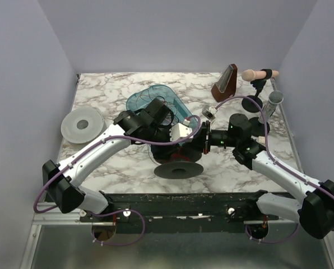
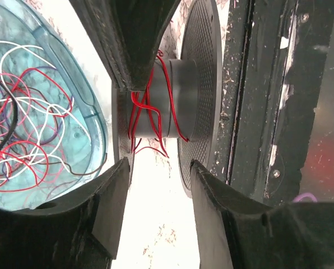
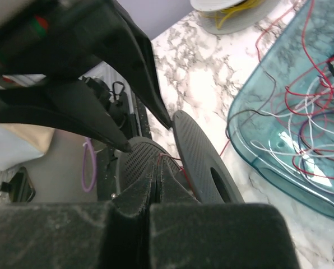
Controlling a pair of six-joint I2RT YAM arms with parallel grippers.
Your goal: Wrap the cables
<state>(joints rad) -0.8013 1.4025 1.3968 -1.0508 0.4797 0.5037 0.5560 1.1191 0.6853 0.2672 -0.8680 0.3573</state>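
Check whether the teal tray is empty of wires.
No, a loose tangle of red, white and black cables lies inside the teal tray.

Top cam overhead, facing down – wrist cams close-up, both share black spool.

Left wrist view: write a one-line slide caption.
Open left pincer before black spool wound with red cable; loose cables in teal tray.

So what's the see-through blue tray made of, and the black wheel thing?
The blue tray looks like glossy tinted plastic: the marbled table shows through it. The black spool looks like matte plastic with a fine grid texture, though I can't be sure.
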